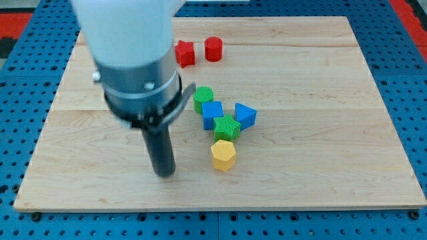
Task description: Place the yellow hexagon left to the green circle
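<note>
The yellow hexagon (223, 155) lies near the middle of the wooden board, low in the view. The green circle (203, 98) sits above it and slightly to the view's left, just right of my arm's collar. Between them lie a blue square block (213, 113) and a green block (227, 127) that touches the yellow hexagon's top. My tip (164, 173) rests on the board to the view's left of the yellow hexagon, a clear gap apart, and below the green circle.
A blue triangle (245, 115) sits right of the green block. A red block (185, 53) and a red cylinder (213, 49) lie near the board's top edge (267, 19). A blue pegboard surrounds the board.
</note>
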`<action>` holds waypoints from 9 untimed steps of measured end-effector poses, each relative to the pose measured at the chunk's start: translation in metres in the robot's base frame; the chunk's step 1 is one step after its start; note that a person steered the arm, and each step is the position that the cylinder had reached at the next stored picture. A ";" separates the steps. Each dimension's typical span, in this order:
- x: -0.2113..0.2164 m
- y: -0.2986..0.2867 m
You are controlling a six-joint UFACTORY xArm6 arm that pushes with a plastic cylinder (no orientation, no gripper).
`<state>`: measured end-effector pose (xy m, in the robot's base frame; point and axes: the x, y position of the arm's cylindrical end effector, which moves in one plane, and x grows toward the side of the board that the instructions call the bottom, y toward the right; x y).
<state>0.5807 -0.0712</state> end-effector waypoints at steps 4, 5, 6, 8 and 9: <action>0.010 0.033; 0.019 0.138; -0.007 0.133; -0.038 0.088; -0.049 0.081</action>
<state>0.5317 0.0096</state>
